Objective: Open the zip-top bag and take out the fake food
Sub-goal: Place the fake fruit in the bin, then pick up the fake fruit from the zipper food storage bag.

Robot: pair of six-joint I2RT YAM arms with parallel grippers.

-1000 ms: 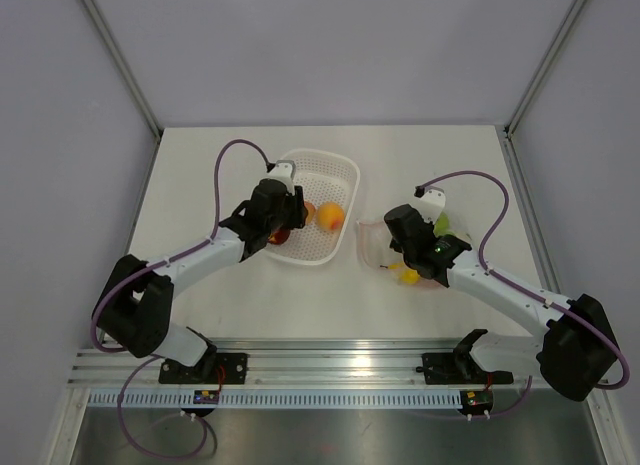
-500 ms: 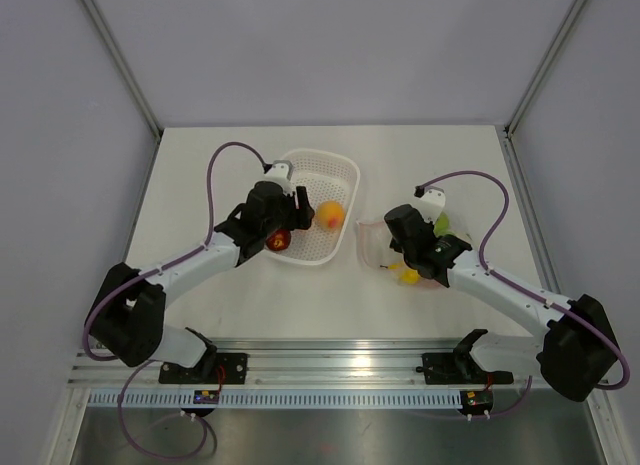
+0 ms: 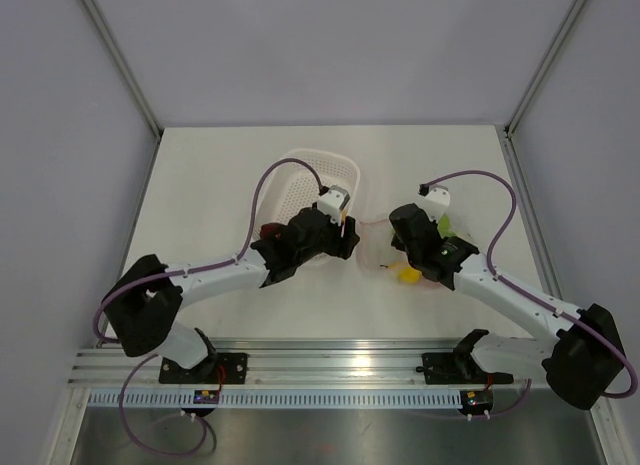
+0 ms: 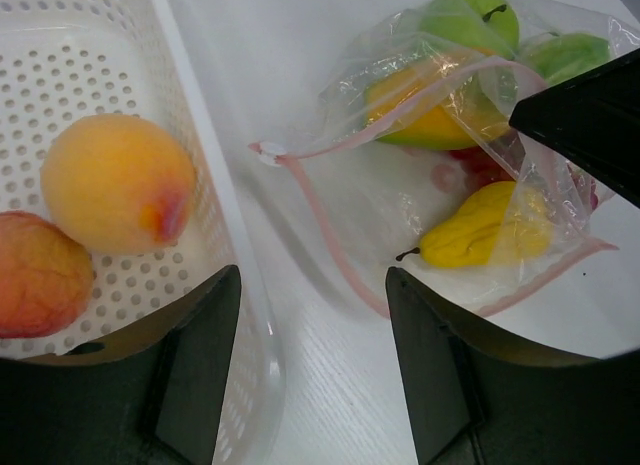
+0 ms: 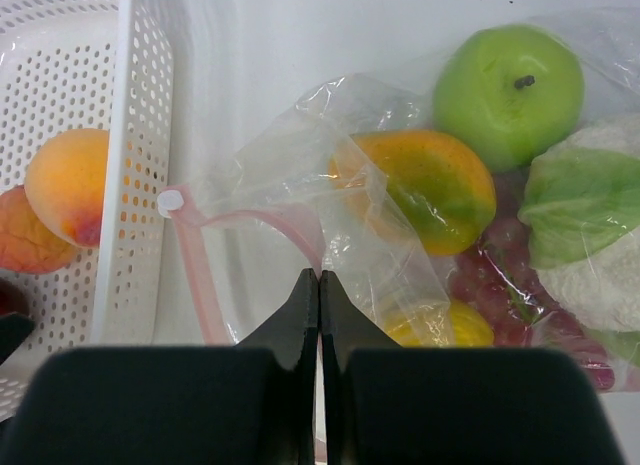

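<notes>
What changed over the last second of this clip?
The left gripper swung right, from above the basket to the gap between it and the bag. Its jaws are open and empty. The reddish fruit that was under it now lies in the basket beside the orange fruit. The right gripper stayed shut on the bag, which has not moved.

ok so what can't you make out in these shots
Top view: the left arm covers the lower part of the basket, hiding most fruit inside.
Top view: the right arm hides most of the bag.
Right wrist view: the right gripper is shut, but whether it pinches plastic is unclear.
</notes>
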